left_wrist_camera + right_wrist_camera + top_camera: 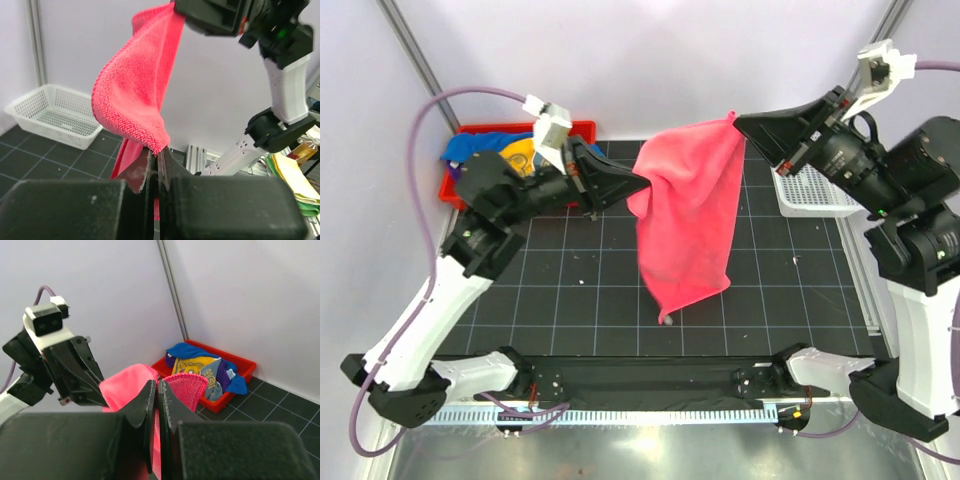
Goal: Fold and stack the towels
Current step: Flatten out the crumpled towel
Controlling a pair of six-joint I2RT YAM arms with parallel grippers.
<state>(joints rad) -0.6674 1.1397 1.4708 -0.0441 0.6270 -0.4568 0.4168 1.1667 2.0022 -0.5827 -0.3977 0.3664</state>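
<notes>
The hot pink towel (690,220) hangs mid-frame over the gridded table (570,290). The right gripper (740,122) is clamped on its top corner, and the left gripper (638,183) is pinched on its left edge. At upper left, the red bin (582,128) holds more towels (490,148). The print on the yellow towel (192,365) is unreadable.

Dark print on yellow towel (191,365) in red bin (248,363), too blurred to read.

red bin (582,130) at the black gridded mat's (560,270) far-left corner, white mesh basket (812,196) far right
</notes>
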